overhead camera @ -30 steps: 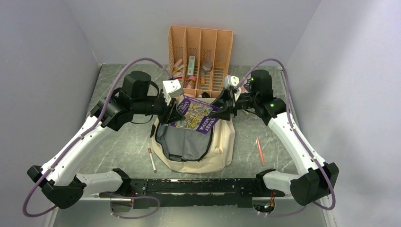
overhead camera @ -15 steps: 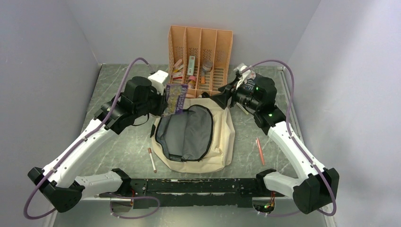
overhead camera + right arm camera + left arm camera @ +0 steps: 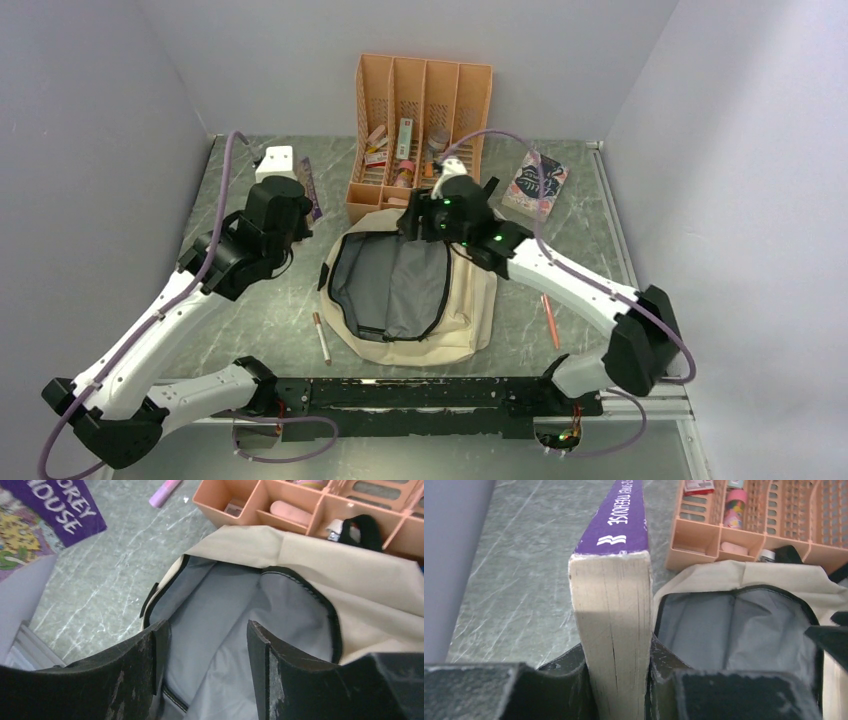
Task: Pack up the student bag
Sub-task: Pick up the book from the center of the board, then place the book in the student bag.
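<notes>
- Left jaws: clamped on a purple book (image 3: 616, 630); the pale page block is pinched between my two pads, and the spine with its white lettering runs away from my wrist camera.
- The book is held on edge, spine uppermost, over the counter (image 3: 270, 320); it is to the left of the orange organiser (image 3: 425, 110) and off the far left corner of the bag; whether its far end touches the counter I cannot tell.
- Right jaws: apart and holding nothing; both fingers (image 3: 155, 655) hang over the open mouth of the bag, with grey lining visible between them.
- Student bag (image 3: 415, 300): lies flat on the counter between my two arms, its far end up against the front of the organiser; the black-trimmed zip opening is spread wide and faces up, exposing the grey lining; nothing is visible inside it.
- A black handle loop (image 3: 367, 530) at the far end of the bag rests against the organiser's lower compartments.
- Organiser: upright against the back wall; small items sit in its slots, too small to name.
- Second book (image 3: 535, 185) with a dark patterned cover: flat on the counter, to the right of the organiser, well apart from the bag.
- Pen (image 3: 321, 337): on the counter just left of the bag; orange pencil (image 3: 548, 320): on the counter to its right.
</notes>
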Robot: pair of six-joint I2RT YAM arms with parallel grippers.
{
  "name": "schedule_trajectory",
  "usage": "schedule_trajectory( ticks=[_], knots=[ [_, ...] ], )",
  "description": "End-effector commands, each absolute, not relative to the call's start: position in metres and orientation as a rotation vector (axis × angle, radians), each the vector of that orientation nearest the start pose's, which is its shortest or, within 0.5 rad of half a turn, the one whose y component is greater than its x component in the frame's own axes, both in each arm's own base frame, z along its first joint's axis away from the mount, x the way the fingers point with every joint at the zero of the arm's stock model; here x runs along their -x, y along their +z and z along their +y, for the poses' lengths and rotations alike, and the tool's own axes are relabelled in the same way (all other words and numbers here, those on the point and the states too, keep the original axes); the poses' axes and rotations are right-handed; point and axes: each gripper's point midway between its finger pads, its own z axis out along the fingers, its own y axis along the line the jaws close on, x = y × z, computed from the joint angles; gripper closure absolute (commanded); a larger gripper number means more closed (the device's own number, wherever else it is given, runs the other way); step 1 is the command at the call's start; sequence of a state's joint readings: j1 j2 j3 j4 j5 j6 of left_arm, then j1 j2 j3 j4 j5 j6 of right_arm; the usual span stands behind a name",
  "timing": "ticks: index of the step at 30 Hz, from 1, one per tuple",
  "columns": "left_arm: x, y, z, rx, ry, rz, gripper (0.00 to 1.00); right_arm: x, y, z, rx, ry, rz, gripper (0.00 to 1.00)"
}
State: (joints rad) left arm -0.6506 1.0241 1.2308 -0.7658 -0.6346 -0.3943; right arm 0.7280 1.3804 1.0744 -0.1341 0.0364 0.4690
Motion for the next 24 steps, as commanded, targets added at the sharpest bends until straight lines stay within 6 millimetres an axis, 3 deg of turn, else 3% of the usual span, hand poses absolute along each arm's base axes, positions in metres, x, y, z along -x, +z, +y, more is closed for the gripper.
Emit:
schedule_trajectory(
  ticks=[1, 4, 9, 18, 24],
  knots=[
    [-0.274, 0.32, -0.067, 0.274, 0.074, 1.886, 0.95, -0.309, 0.196, 0.316, 0.194, 0.524, 2.157, 0.38],
    [-0.27, 0.32, -0.064, 0.276, 0.064, 1.876, 0.95, -0.304, 0.151, 0.324, 0.242, 0.293, 2.28, 0.35],
    [-0.265, 0.316, -0.062, 0.275, 0.056, 1.887, 0.95, -0.304, 0.111, 0.324, 0.289, -0.04, 2.338, 0.17],
    [-0.258, 0.312, -0.058, 0.249, 0.051, 1.882, 0.95, -0.3, 0.078, 0.319, 0.324, -0.305, 2.34, 0.04],
    [-0.255, 0.314, -0.056, 0.238, 0.048, 1.874, 0.95, -0.292, 0.06, 0.313, 0.372, -0.481, 2.33, 0.03]
  ],
)
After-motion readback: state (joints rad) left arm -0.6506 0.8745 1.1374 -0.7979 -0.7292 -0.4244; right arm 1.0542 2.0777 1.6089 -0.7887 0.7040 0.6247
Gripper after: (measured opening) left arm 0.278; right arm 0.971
